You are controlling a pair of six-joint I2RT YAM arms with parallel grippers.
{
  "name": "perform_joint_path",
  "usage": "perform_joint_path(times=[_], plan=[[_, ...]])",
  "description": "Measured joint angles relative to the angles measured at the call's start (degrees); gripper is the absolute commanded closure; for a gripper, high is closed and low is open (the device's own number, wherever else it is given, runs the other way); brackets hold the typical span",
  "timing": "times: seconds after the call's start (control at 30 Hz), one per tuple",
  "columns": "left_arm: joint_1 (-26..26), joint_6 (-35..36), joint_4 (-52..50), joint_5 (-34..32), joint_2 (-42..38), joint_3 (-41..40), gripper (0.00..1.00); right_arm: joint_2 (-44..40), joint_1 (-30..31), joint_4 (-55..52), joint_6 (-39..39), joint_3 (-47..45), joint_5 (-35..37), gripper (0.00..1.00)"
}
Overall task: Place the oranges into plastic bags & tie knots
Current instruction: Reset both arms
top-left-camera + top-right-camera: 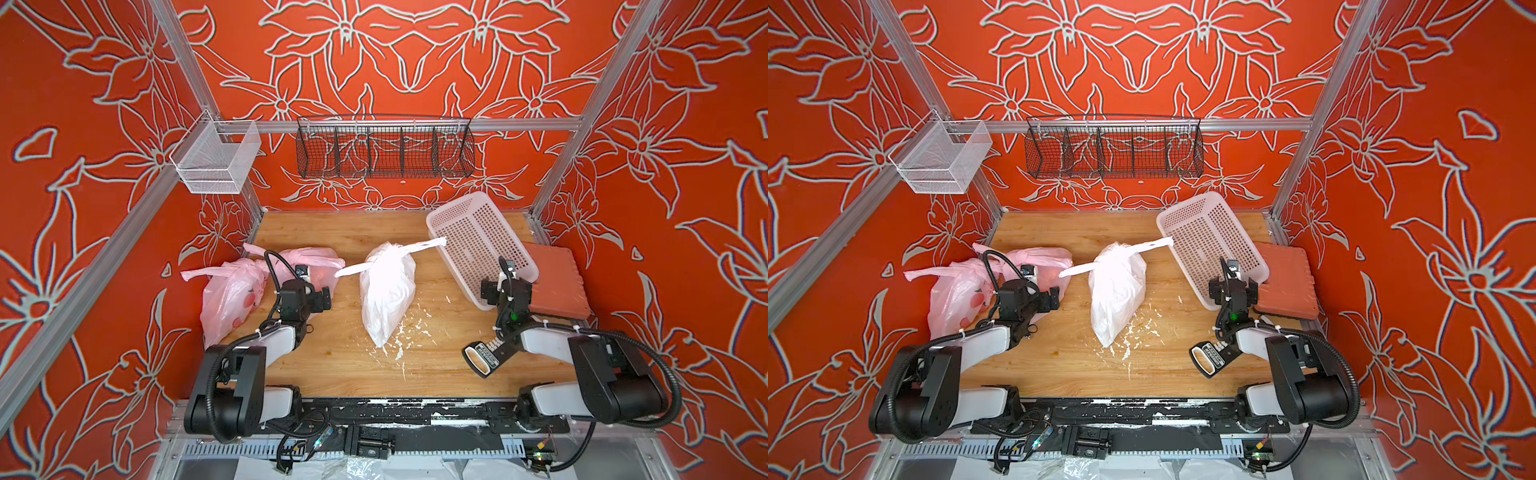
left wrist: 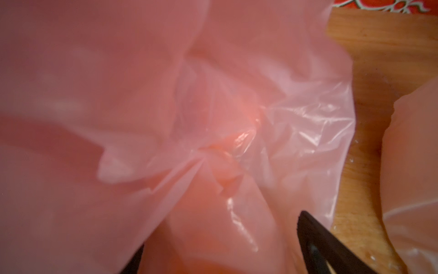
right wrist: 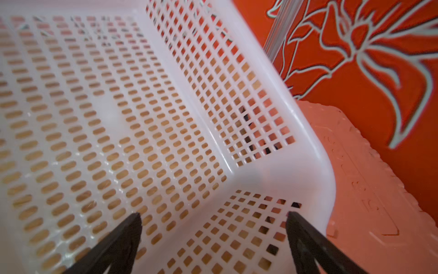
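Two pink plastic bags (image 1: 228, 299) (image 1: 320, 257) lie at the table's left with their tops tied and strap ends sticking out. A white plastic bag (image 1: 386, 291) lies mid-table, its knot (image 1: 376, 259) near the top with two straps pointing sideways. The oranges are hidden inside the bags; only an orange tint glows through the pink film (image 2: 208, 249). My left gripper (image 1: 322, 299) (image 2: 218, 237) hangs open over the pink bags, with bulging film between its jaws. My right gripper (image 1: 506, 282) (image 3: 213, 214) is open above the near corner of the basket, holding nothing.
A pale perforated plastic basket (image 1: 478, 245) (image 3: 308, 147) leans on a red-orange lid (image 1: 557, 282) at the back right. A black handheld device (image 1: 484, 357) lies by the right arm. White flakes (image 1: 411, 328) litter the wood. Wire baskets (image 1: 384, 147) (image 1: 216, 158) hang on the rail.
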Motion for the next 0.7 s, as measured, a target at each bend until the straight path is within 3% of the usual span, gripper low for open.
perform_joint_path(times=[0.1,0.7], plan=[[0.02,-0.68,0.44,-1.55,0.63,0.66,0.03,2.05,-0.68,9.44,0.07,-3.34,-1.84,0.02],[0.02,-1.55,0.63,-3.48,0.68,1.01,0.03,2.62,-2.47,6.08,0.31,-0.50,-7.26,0.02]])
